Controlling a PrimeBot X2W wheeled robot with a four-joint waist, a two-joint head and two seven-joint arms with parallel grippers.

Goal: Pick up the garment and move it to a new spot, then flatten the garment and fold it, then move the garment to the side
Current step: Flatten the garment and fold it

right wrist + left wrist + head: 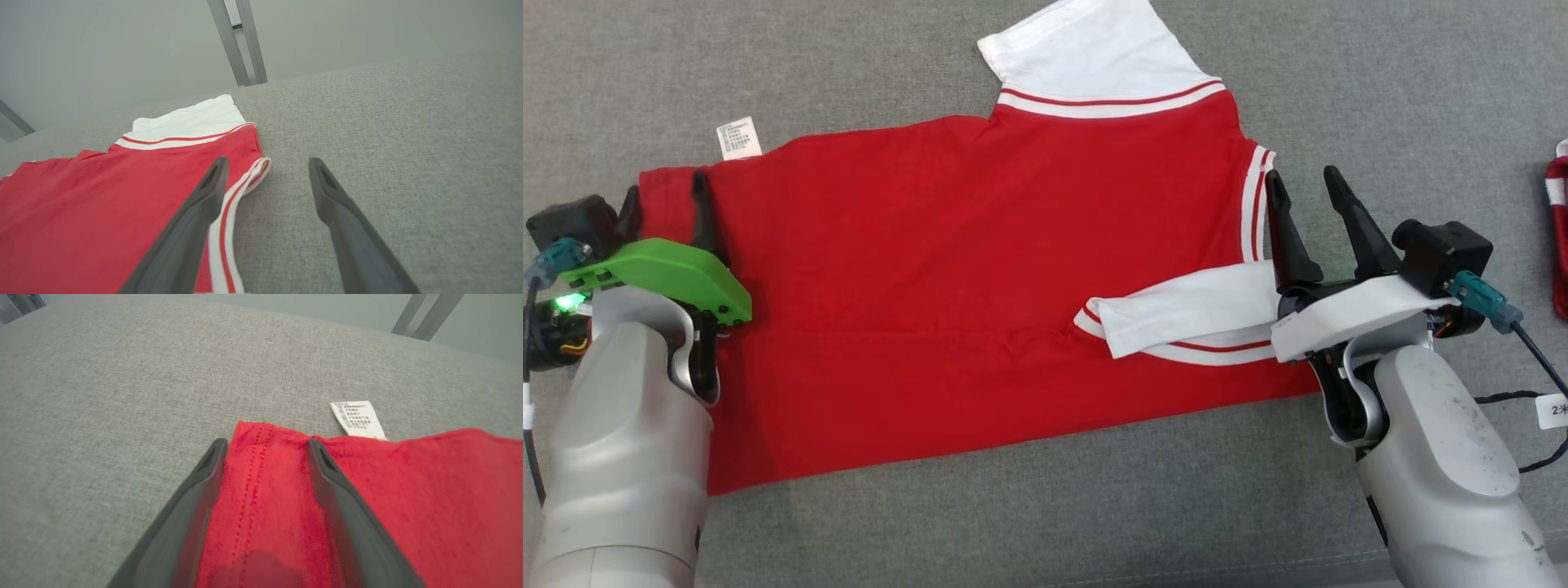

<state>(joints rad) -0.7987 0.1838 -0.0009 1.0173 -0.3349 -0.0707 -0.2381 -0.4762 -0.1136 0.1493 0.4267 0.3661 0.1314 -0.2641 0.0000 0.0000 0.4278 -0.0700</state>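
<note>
Our left gripper [665, 184] and right gripper [1300, 172] both gape wide, empty, at one garment's [980, 269] opposite ends.

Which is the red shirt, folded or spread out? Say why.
Partly folded: one white sleeve lies across the shirt; the other sleeve sticks out.

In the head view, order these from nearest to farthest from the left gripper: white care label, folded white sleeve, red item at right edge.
1. White care label, just beyond left gripper.
2. Folded white sleeve, lower right.
3. Red item, far right edge.
</note>
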